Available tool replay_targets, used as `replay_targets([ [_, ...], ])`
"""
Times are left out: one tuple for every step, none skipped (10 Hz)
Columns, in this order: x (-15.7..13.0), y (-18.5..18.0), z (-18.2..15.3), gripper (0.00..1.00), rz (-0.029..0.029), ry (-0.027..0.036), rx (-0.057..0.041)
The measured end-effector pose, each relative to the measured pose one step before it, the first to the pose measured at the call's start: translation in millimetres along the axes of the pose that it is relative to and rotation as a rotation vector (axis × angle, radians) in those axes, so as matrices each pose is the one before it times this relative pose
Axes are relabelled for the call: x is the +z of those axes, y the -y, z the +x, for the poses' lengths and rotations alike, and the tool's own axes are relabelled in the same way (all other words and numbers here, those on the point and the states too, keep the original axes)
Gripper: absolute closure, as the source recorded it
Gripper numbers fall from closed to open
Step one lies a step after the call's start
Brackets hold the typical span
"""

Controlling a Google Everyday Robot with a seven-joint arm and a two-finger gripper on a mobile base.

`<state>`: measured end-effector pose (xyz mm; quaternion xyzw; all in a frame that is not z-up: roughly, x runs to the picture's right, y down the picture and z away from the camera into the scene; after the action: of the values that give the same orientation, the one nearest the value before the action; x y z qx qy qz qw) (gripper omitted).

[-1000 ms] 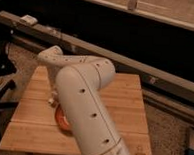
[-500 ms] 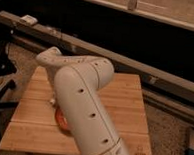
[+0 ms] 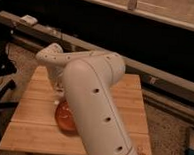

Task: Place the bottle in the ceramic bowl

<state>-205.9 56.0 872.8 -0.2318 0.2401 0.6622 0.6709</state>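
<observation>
The orange-red ceramic bowl (image 3: 64, 118) sits on the wooden table (image 3: 31, 132), left of the middle. Its right part is covered by my big white arm (image 3: 96, 99). The arm rises from the lower right, bends at an elbow at the upper left and reaches down toward the bowl. My gripper (image 3: 58, 93) hangs below that elbow, just above the bowl's far left rim, and is mostly hidden by the arm. The bottle is hidden.
A dark stand (image 3: 0, 88) is at the table's left side. A long ledge (image 3: 155, 78) runs behind the table, with a small white object (image 3: 29, 19) on it. A bluish box (image 3: 192, 149) stands on the floor at the right.
</observation>
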Motion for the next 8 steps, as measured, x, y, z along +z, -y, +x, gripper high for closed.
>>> replay_targets([
  [-18.31,2.68,6.32,1.0,-0.01633,0.01405,-0.01127],
  [-16.33,1.4,9.75,1.0,-0.01342,0.00682,-0.01565],
  [-18.35,-0.24,13.3,1.0,-0.0282,0.01082,-0.02139],
  [-12.92,-0.55,11.11,1.0,-0.02349,0.00901,-0.01612],
  [-14.67,2.71,14.79,1.0,-0.02925,0.01186,-0.01972],
  [-5.11,2.32,9.09,1.0,-0.01275,0.00384,-0.01107],
  [-5.77,7.02,16.54,1.0,-0.01656,0.00307,-0.00992],
  [0.0,11.03,8.51,1.0,-0.0028,-0.00073,0.00455],
])
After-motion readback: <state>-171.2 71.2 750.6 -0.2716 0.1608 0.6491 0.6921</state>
